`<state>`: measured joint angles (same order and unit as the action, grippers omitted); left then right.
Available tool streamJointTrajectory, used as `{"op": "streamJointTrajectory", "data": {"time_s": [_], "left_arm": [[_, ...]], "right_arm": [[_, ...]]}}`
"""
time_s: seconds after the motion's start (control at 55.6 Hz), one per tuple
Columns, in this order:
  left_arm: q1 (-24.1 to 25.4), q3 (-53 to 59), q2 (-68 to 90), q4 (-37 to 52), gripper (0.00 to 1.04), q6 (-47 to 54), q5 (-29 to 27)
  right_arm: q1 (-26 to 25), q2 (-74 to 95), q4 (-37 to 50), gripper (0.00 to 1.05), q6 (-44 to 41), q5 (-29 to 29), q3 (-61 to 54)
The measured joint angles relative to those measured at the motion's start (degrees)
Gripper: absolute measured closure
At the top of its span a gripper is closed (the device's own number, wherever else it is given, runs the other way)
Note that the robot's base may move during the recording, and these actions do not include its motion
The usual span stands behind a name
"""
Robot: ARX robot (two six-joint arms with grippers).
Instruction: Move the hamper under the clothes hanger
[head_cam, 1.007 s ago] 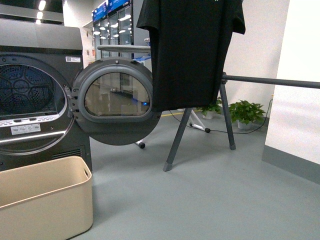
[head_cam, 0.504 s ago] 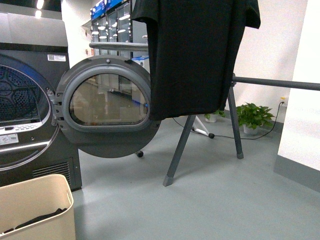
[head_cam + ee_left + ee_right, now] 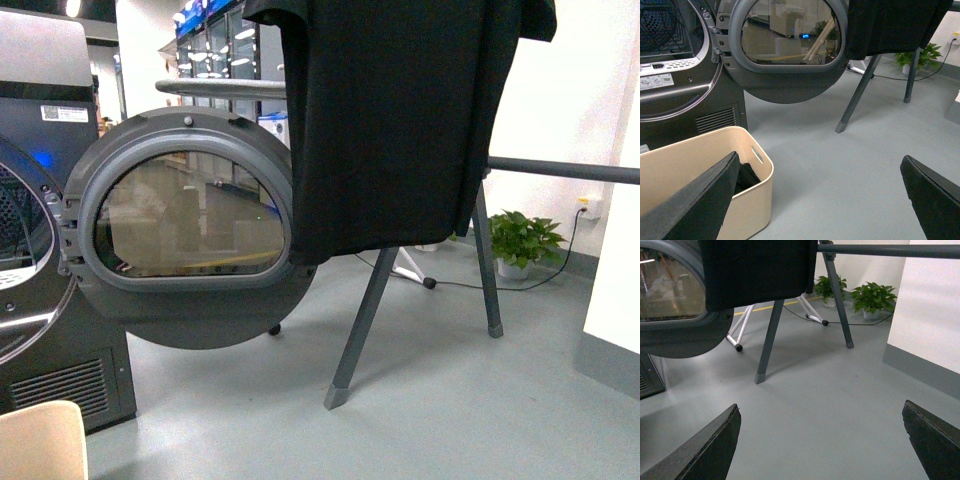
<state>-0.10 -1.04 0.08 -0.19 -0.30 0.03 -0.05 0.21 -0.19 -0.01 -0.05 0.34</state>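
Hamper (image 3: 35,440) shows in the front view only as a beige corner low on the left, beside the dryer (image 3: 60,300) and well apart from the clothes hanger (image 3: 560,170). The dryer's white sticker (image 3: 65,112) is too small to read.

In the left wrist view my left claw (image 3: 820,165) is spread wide and empty over the bin. The plastic looks smooth, stiff and probably light, so I'd hook the slot handle (image 3: 757,154).

In the right wrist view my right claw (image 3: 820,407) gapes empty above the floor (image 3: 830,390).

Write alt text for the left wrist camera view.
A beige hamper with dark clothes inside stands on the grey floor by an open dryer, apart from the rack holding a black shirt. The left gripper is open, its dark fingers framing the foreground.
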Motion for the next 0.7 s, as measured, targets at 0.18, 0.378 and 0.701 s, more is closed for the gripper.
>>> {"op": "streamJointTrajectory", "data": {"time_s": [0.18, 0.378, 0.701], "left_arm": [[0.0, 0.0, 0.0, 0.0, 0.07, 0.0, 0.0], [0.0, 0.0, 0.2, 0.0, 0.07, 0.0, 0.2], [0.0, 0.0, -0.1, 0.0, 0.07, 0.0, 0.0]], "right_arm": [[0.0, 0.0, 0.0, 0.08, 0.0, 0.1, 0.0], [0.0, 0.0, 0.0, 0.08, 0.0, 0.4, 0.0], [0.0, 0.0, 0.0, 0.08, 0.0, 0.0, 0.0]]}}
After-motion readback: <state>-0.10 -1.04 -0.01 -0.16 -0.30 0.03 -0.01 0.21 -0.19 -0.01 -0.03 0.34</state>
